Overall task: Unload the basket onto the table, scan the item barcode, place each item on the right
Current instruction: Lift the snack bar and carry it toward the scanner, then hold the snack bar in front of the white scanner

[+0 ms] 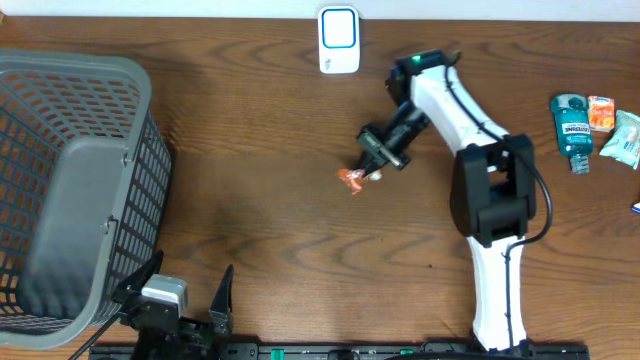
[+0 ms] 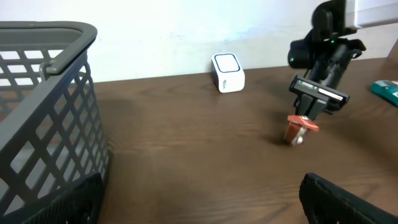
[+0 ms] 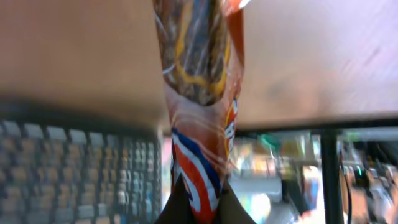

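Observation:
An orange snack packet point(image 1: 352, 179) hangs just over the middle of the table, pinched at one end by my right gripper point(image 1: 377, 160), which is shut on it. In the right wrist view the packet point(image 3: 202, 93) runs up from between the dark fingers point(image 3: 233, 208), with orange, blue and white print showing. The left wrist view shows the same packet point(image 2: 297, 129) under the right gripper point(image 2: 308, 112). A white barcode scanner point(image 1: 339, 40) stands at the far edge; the left wrist view catches it too, scanner point(image 2: 227, 73). My left gripper point(image 1: 183, 300) rests at the near left, open and holding nothing.
A large grey plastic basket point(image 1: 70, 190) fills the left side. At the far right lie a teal bottle point(image 1: 572, 126), an orange packet point(image 1: 601, 112) and a pale green packet point(image 1: 625, 138).

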Controlling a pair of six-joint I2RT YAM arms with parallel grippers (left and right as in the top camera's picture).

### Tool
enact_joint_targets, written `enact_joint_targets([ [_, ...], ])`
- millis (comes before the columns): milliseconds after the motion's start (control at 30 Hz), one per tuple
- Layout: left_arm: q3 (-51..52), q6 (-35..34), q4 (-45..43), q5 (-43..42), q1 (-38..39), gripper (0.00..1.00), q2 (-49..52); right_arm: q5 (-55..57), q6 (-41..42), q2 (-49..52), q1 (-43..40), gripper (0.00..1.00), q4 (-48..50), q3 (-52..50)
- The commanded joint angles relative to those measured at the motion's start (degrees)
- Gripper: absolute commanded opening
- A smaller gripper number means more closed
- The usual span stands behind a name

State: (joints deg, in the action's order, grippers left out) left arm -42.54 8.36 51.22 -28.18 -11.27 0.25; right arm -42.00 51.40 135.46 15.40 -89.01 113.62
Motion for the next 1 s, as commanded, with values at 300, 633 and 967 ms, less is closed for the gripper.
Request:
enact_joint_targets([
  [300,0.0,-0.1,0.0,-0.3,-0.2,1.00,-0.1,21.0,9.0,-8.5,-3.4,0.02,33.8,1.3],
  [633,0.0,-0.1,0.0,-0.3,-0.2,1.00,-0.1,39.4,10.8,-8.0,1.4,0.02,50.4,1.3],
  [967,0.0,-0.1,0.0,-0.3,-0.2,1.00,-0.1,46.8,15.3,-1.2,4.4,0.02,73.2,1.7],
])
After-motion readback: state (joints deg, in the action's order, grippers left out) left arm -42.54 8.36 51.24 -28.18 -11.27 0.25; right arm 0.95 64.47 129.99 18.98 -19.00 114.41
